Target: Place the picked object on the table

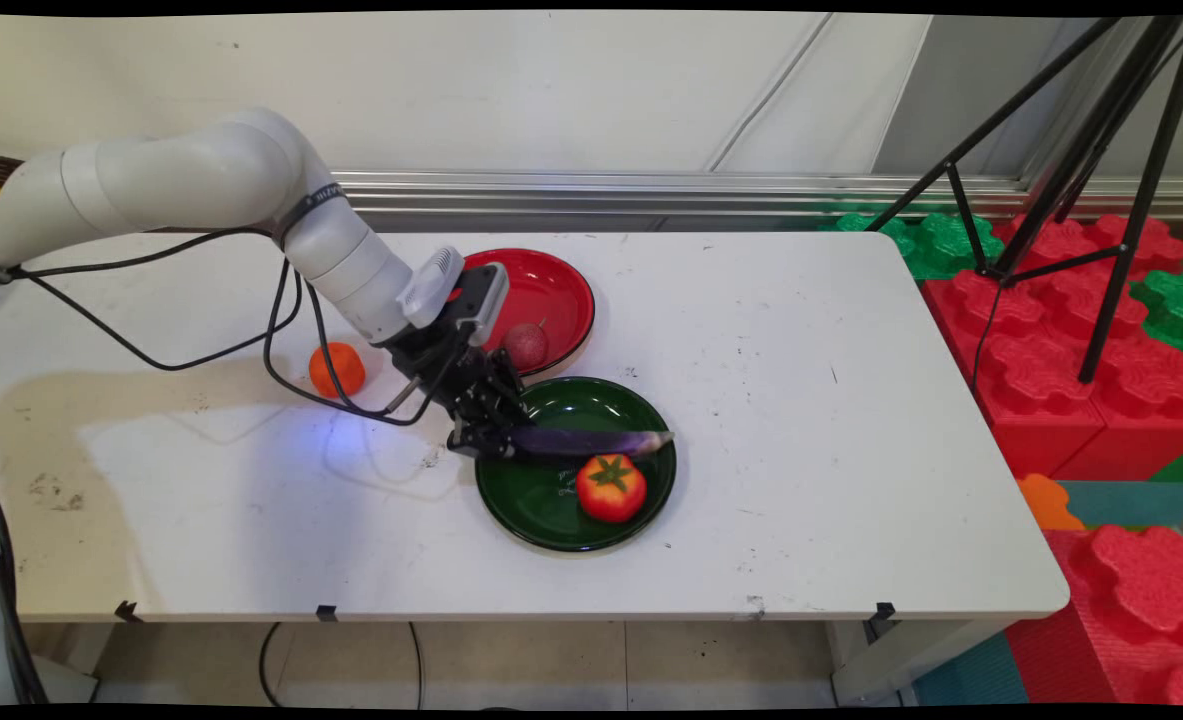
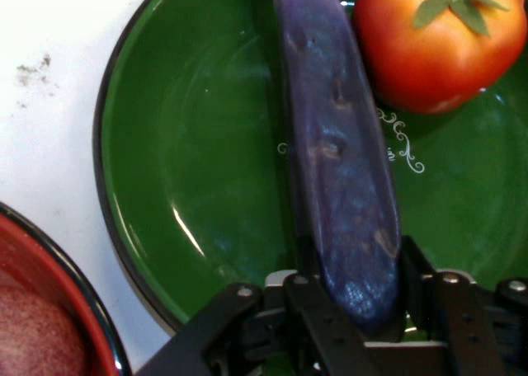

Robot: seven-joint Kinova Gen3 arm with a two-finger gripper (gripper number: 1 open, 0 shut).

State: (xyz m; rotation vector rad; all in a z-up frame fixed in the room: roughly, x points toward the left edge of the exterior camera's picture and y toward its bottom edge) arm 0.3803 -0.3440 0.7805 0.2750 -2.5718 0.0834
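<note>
The end effector [image 1: 479,440] is clamped on one end of a purple eggplant [image 1: 591,441], which stretches away from it across a green plate [image 1: 551,505]. A tomato [image 1: 611,487] sits beside the eggplant's far end. A red plate [image 1: 551,285] lies behind, on the counter [image 1: 831,420].

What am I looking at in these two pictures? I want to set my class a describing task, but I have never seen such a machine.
It is a white robot arm ending in a black two-finger gripper. One picture comes from a fixed camera looking down over the white table; the other from a camera on the robot's hand. The gripper is shut on one end of a long purple eggplant, which stretches over a green plate. A red tomato sits on that plate beside the eggplant. Behind it is a red plate holding a reddish fruit. An orange lies on the table, left of the plates.
</note>
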